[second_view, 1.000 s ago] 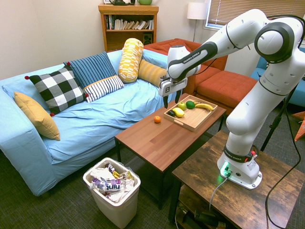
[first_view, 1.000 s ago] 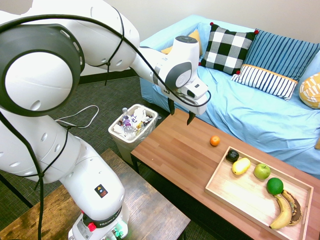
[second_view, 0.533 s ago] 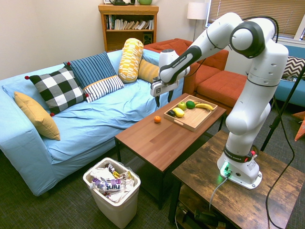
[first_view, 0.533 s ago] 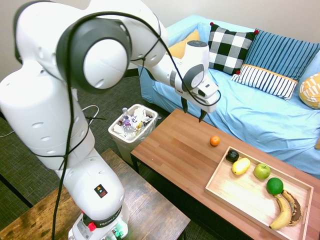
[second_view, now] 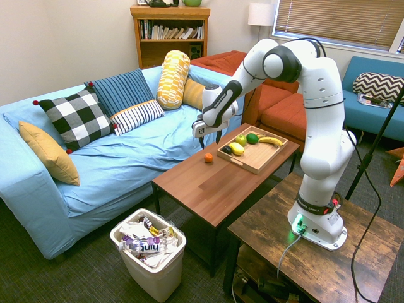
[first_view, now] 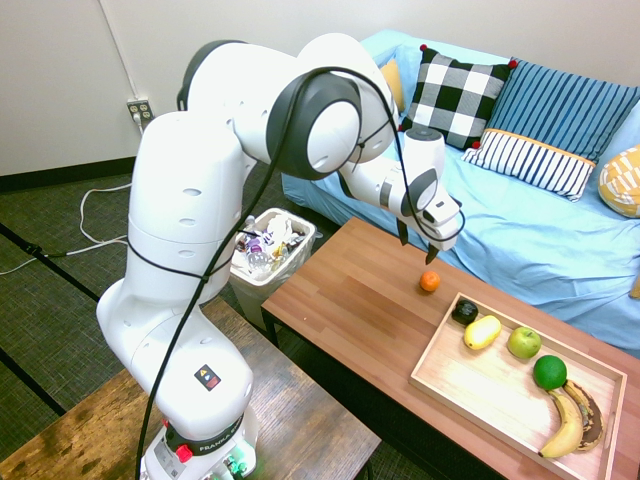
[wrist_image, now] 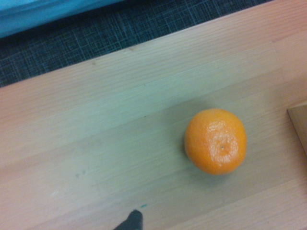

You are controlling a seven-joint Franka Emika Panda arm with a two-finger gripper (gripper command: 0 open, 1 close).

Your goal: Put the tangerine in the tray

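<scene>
The tangerine [first_view: 430, 282] is a small bright-orange fruit resting on the reddish-brown table, just outside the near short end of the tray [first_view: 487, 392]. That tray is pale wood with a low rim. My gripper [first_view: 416, 247] hangs open a little above the tangerine, slightly toward the sofa side, holding nothing. From the other side, the gripper [second_view: 209, 140] sits directly over the tangerine [second_view: 208, 158], with the tray [second_view: 257, 158] beside it. Up close, the tangerine [wrist_image: 216, 140] sits in the wrist view's right half, and a tray corner [wrist_image: 300, 125] shows at the edge.
In the tray lie a lemon [first_view: 482, 331], a green apple [first_view: 523, 342], a lime [first_view: 549, 372], a banana [first_view: 567, 426] and a dark fruit [first_view: 464, 310]. A blue sofa [first_view: 520, 220] runs behind the table. A full waste bin [first_view: 267, 252] stands at the table's end.
The arm has swung down and toward the sofa, carrying the gripper from higher up over the table's middle to just above the tangerine. Its fingers stayed open.
</scene>
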